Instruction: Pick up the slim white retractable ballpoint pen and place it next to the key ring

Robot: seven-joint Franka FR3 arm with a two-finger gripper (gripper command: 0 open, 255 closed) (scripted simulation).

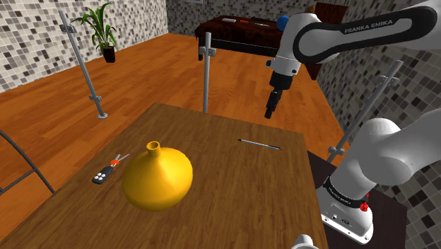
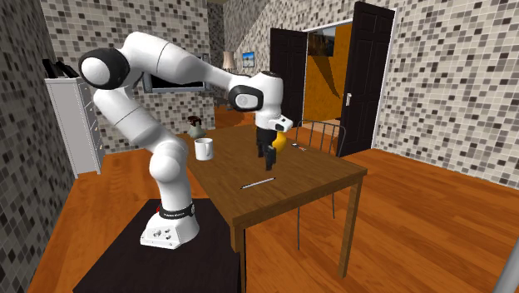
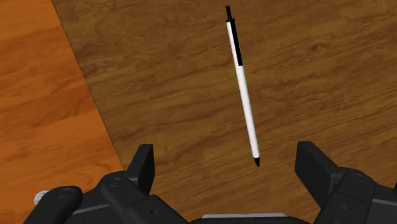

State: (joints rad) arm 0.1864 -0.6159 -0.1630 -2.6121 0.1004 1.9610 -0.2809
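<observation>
White pen [image 3: 245, 95] flat on wooden table [image 3: 318, 76], black gripper [image 3: 226, 153] above it, fingers spread wide, clear of pen.

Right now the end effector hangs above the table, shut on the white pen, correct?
Not quite. The end effector hangs above the table, but it is open: in the wrist view its fingers stand apart and the white pen lies untouched on the wood.
</observation>
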